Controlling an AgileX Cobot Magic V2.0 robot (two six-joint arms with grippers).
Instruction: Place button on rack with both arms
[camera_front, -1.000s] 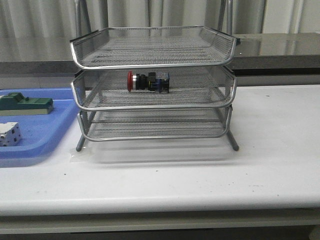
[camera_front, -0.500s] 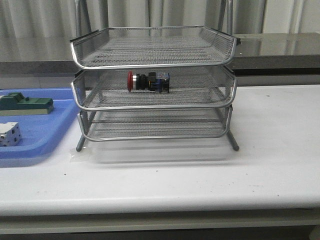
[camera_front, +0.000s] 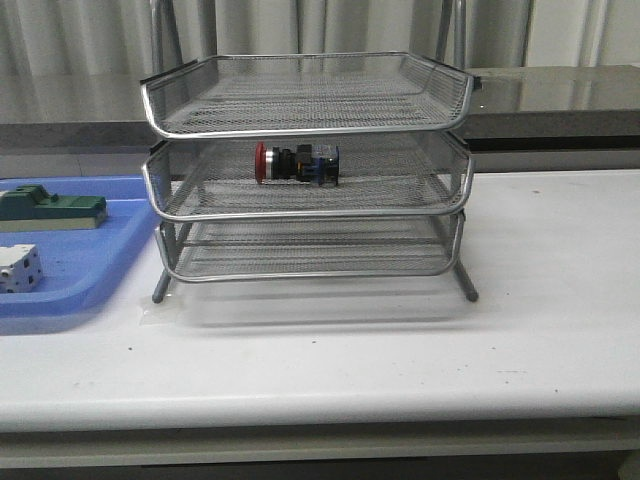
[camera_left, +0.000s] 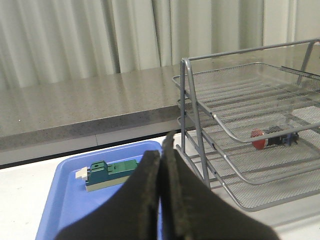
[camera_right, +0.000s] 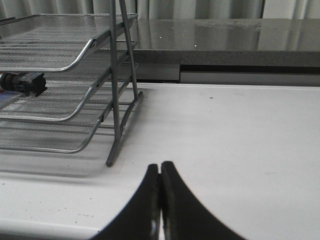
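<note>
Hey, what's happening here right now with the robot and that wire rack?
Nothing is being handled at the moment. The button lies on its side in the middle tier of the rack, so the placing looks done. Both arms are pulled back: the left gripper and right gripper are shut and empty. A blue tray beside the rack holds two blocks.

Even, diffuse overhead light washes the white tabletop (camera_front: 520, 300), leaving only a faint soft shadow under the rack (camera_front: 305, 170). The dark ledge (camera_right: 225, 42) behind carries pale reflections. Both wrist views render each end effector (camera_left: 161, 200) as a blurred near-black silhouette; the front view looks slightly soft.
</note>
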